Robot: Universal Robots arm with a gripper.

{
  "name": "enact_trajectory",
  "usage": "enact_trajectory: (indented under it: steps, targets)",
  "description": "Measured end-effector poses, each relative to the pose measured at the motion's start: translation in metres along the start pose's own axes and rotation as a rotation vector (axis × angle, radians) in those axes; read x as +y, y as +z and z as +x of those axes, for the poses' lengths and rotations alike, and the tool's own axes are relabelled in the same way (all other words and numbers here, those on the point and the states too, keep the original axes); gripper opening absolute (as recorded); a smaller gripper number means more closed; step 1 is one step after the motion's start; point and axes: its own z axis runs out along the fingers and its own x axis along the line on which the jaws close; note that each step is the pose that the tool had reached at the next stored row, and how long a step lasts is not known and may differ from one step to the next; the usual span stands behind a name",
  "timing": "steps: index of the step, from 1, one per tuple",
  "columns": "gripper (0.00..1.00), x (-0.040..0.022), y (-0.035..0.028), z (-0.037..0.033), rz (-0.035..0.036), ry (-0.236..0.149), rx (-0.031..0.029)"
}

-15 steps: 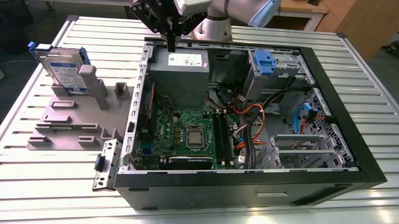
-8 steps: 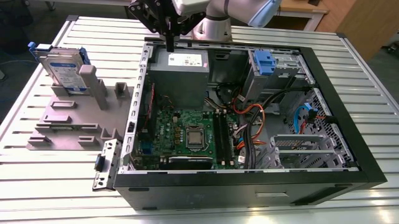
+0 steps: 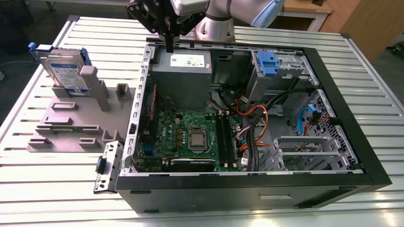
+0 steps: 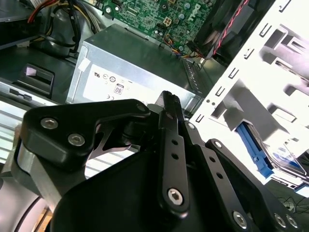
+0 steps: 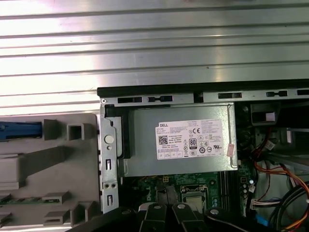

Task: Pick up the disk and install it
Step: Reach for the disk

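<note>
The disk (image 3: 65, 72) stands on edge in a slot of the grey holder (image 3: 69, 124) at the exterior view's left, outside the computer case. It is silver with a white-and-blue label and blue rails. Its blue rail (image 5: 19, 131) also shows in the first wrist view, and its rail and label (image 4: 282, 161) in the second wrist view. My gripper (image 3: 169, 47) hangs above the back wall of the case, over the grey power-supply box (image 3: 180, 75). Its black fingers (image 4: 170, 125) are pressed together and hold nothing. The disk lies well off to the side of them.
The open black computer case (image 3: 252, 182) lies on a ribbed metal table (image 3: 57, 198). Inside are the green motherboard (image 3: 189, 137), orange and black cables (image 3: 265, 118), and a drive bay with a blue bracket (image 3: 267, 64). The grey holder has several upright posts (image 3: 88, 87).
</note>
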Motion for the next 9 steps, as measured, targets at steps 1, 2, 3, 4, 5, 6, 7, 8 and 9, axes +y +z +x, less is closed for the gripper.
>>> enact_trajectory:
  steps: [1,2,3,4,5,6,7,8,9]
  targets:
    - [0.11,0.0,0.0,0.0004,-0.0001,0.0,0.0]
    - [0.11,-0.0001,0.0,0.0008,-0.0001,0.0,0.0]
    - [0.11,-0.0001,0.0,0.0011,-0.0001,0.0,0.0]
    - [0.11,-0.0001,0.0,0.0015,-0.0001,0.0,0.0]
    - [0.11,-0.0001,0.0,0.0018,0.0,0.0,0.0]
    - [0.11,-0.0002,0.0,0.0021,-0.0001,0.0,0.0]
    - [0.11,-0.0002,0.0,0.0024,0.0,0.0,0.0]
    - [0.11,-0.0002,0.0,0.0028,-0.0001,0.0,0.0]
    - [0.11,-0.0003,0.0,0.0031,-0.0001,0.0,-0.0001]
